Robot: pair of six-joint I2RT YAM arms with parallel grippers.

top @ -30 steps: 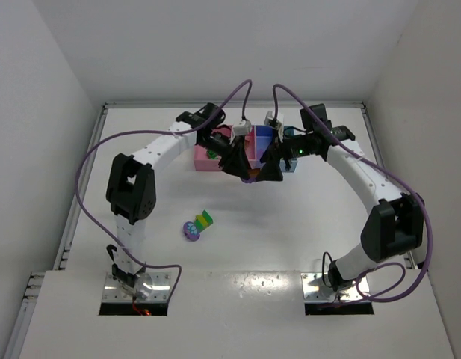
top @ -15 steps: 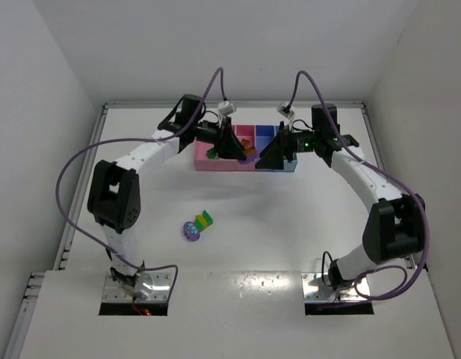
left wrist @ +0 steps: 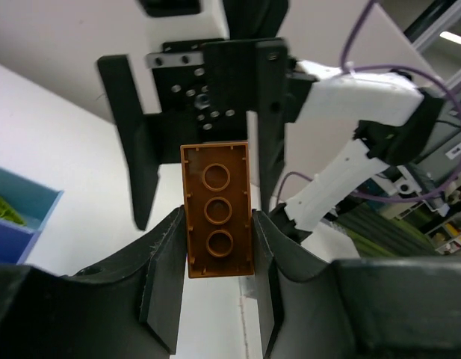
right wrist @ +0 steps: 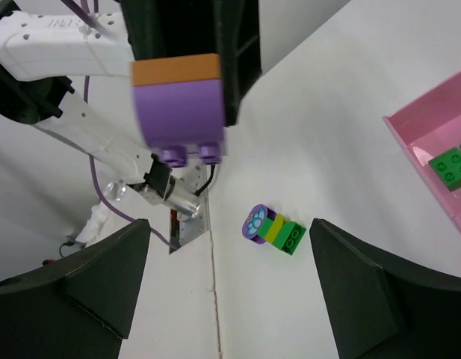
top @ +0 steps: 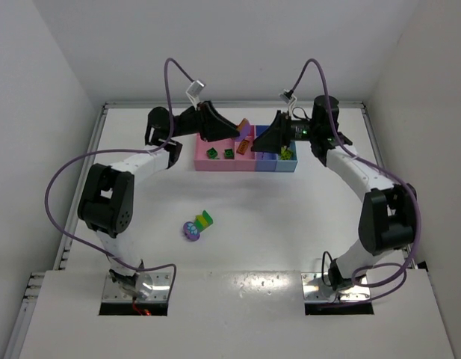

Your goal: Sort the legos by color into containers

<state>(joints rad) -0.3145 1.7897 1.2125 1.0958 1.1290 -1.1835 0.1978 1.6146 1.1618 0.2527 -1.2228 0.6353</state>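
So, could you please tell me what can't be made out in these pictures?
- Top view: the right gripper covers part of the tray; what lies under it is hidden.
- Left wrist: the orange brick in the left gripper hides anything joined behind it; the left edge cuts the tray.
- Right wrist: the right edge cuts off most of the tray.

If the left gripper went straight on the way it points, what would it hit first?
Probably the right gripper, open and facing it just beyond the orange brick it holds; the gap is unclear.
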